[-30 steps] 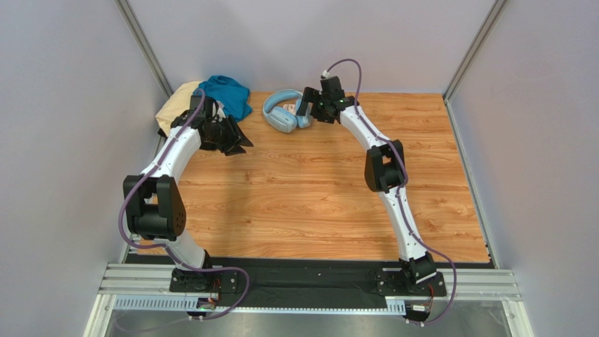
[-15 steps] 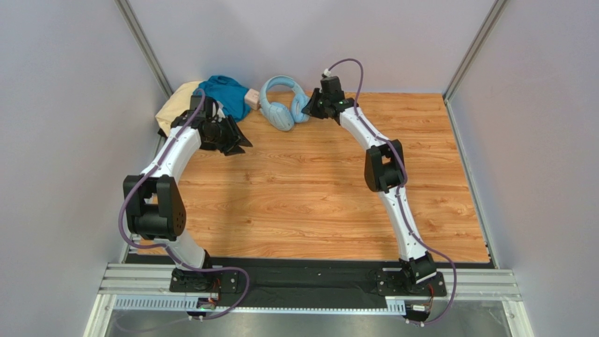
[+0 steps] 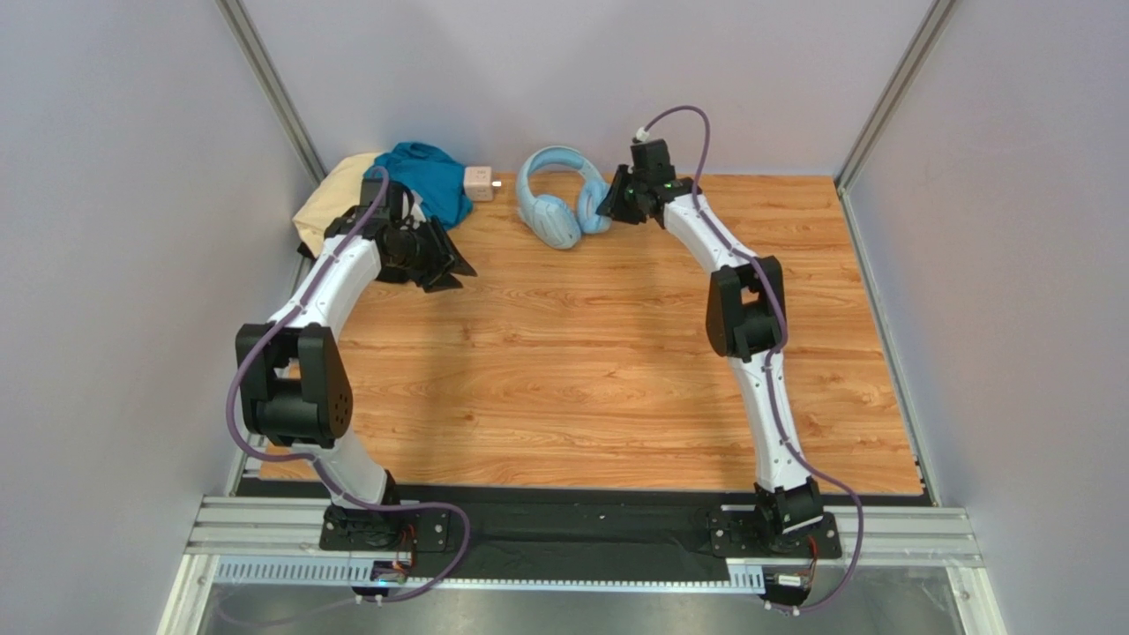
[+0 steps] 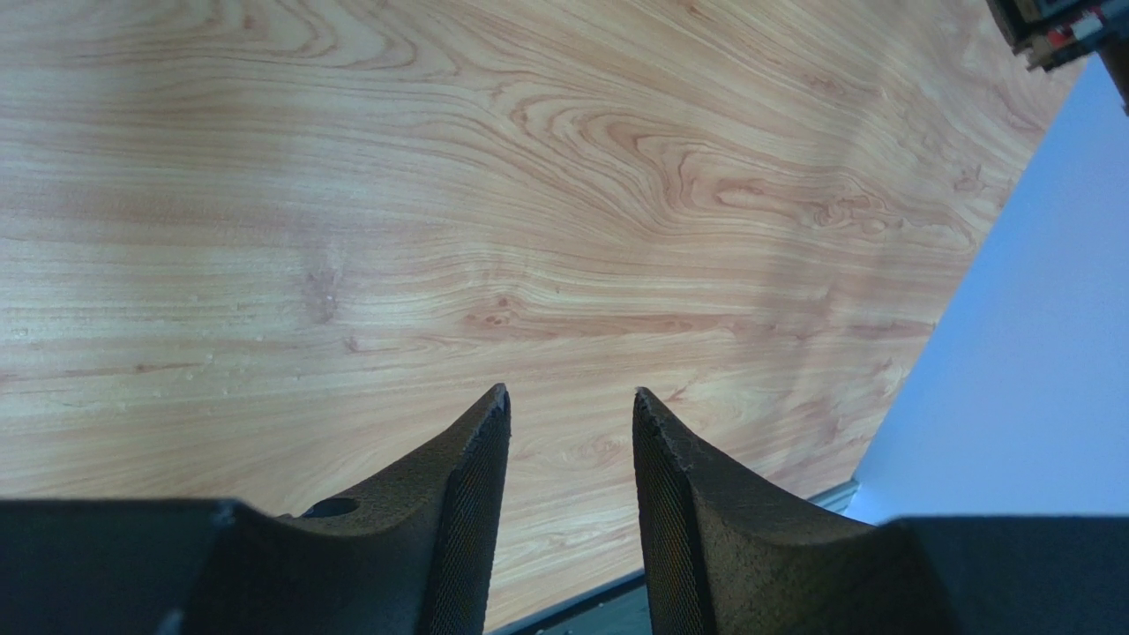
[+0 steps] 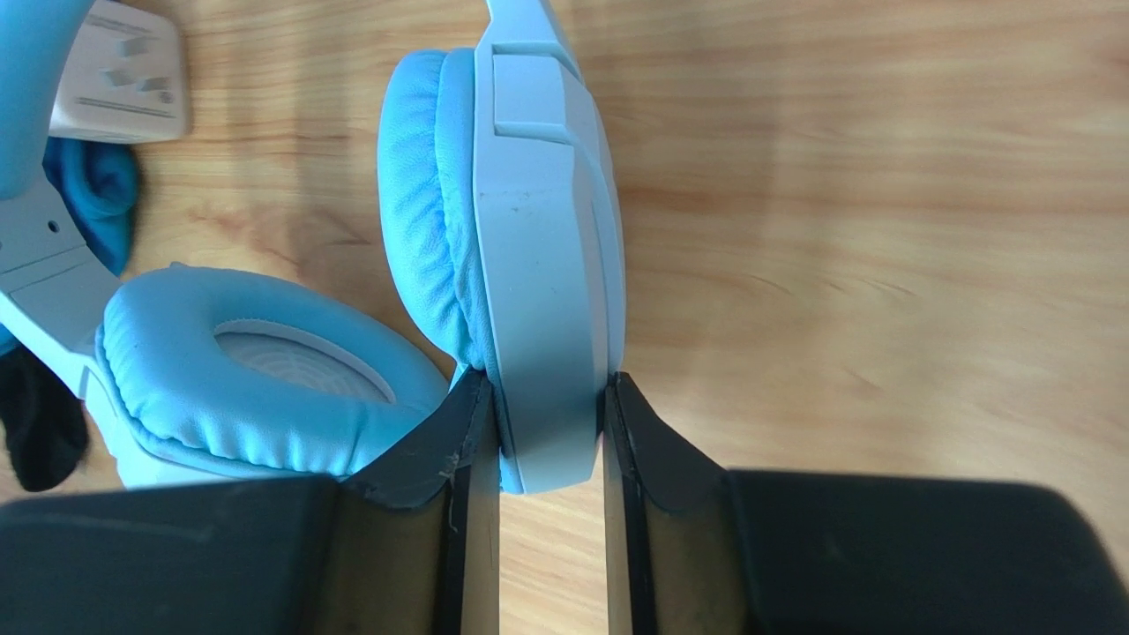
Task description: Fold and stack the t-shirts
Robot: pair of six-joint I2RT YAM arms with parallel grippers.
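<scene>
The t-shirts are bunched in the back left corner: a teal-blue one (image 3: pixel 427 177) on top, a pale tan one (image 3: pixel 326 203) behind it. Dark cloth, the black one (image 5: pixel 37 423), shows at the left edge of the right wrist view. My left gripper (image 3: pixel 455 266) hangs just in front of the pile; its jaws (image 4: pixel 570 404) stand open over bare wood with nothing between them. My right gripper (image 3: pixel 614 207) is shut on one ear cup (image 5: pixel 543 265) of the light-blue headphones (image 3: pixel 562 201), to the right of the pile.
A small pink cube (image 3: pixel 477 181) sits against the teal shirt's right edge, between the pile and the headphones; it also shows in the right wrist view (image 5: pixel 126 73). Grey walls close the table at the back and both sides.
My right gripper closed on the headphones' ear cup and pulled them to the right, away from the pile, leaving the pink cube clear of them. The left arm has stayed still.
</scene>
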